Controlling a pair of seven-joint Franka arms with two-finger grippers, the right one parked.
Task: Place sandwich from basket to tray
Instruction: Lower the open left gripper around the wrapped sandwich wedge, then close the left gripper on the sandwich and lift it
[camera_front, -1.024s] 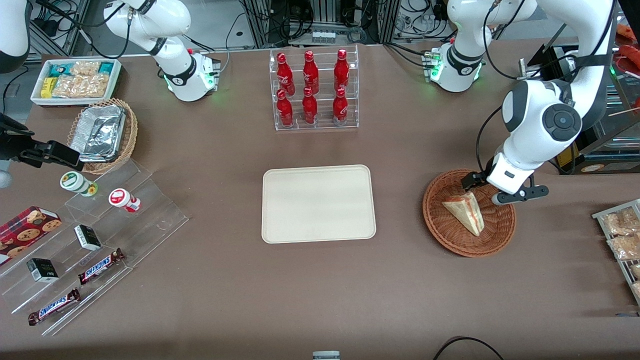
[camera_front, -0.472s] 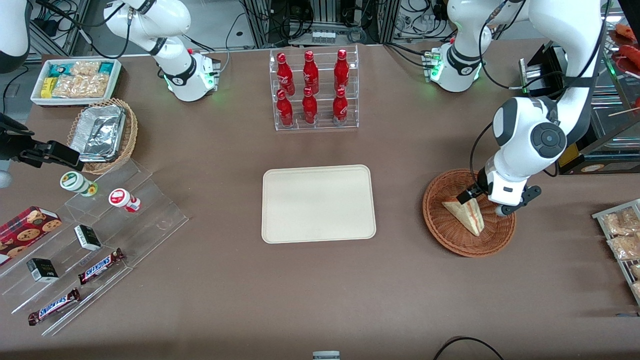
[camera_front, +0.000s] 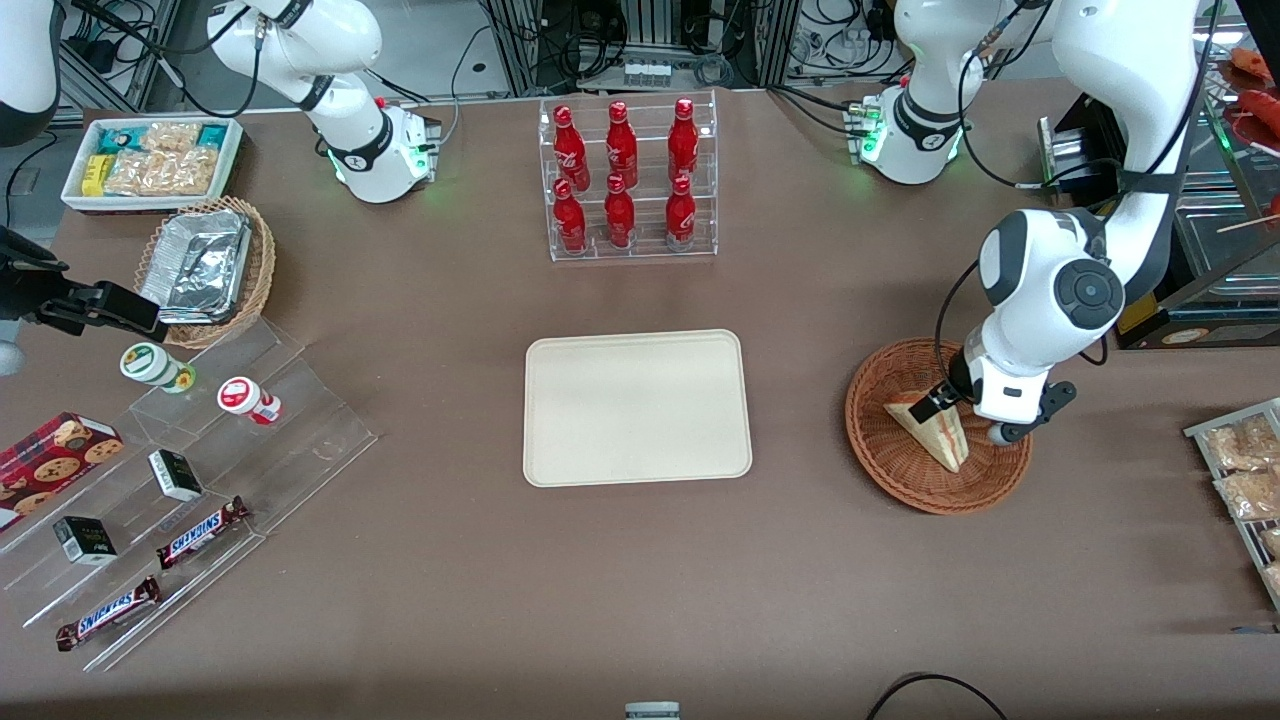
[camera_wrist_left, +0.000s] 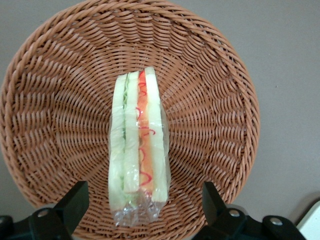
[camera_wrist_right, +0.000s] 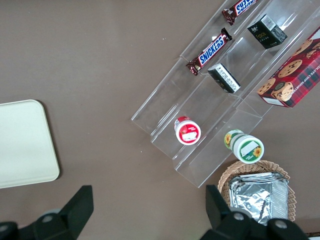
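End effector (camera_wrist_left: 142, 210) on the left arm is spread wide and hanging right over the sandwich (camera_wrist_left: 137, 160), one finger (camera_wrist_left: 72, 205) on each side of the wedge and neither touching it as far as I can see, so it's holding nothing. The sandwich sits in the basket (camera_front: 890, 470), standing on its edge with the layers facing up at the wrist camera, and the clear wrap bunches up at the end nearest the fingers.

My read is we're at the grab step: lined up, not yet closed. Next move probably wants a bit more descent so the fingers get down past the bread faces, then a gentle squeeze. It's soft bread in slippery wrap, so too hard squashes it and too light lets it slide out.

Room-wise, in the front view the sandwich (camera_front: 935, 430) sits more toward the rim that's closer to the working arm's end, and the wicker wall curves up around it, so the fingers could catch the weave if they drop too far. It needs a straight lift to clear the rim before any sideways travel.

The tray (camera_front: 637, 408) sits mid-worktop with nothing on it, and the stretch of worktop (camera_front: 800, 420) between basket and tray is bare. The bottle rack (camera_front: 628, 180) sits farther from the front camera than the tray, well apart from that path.
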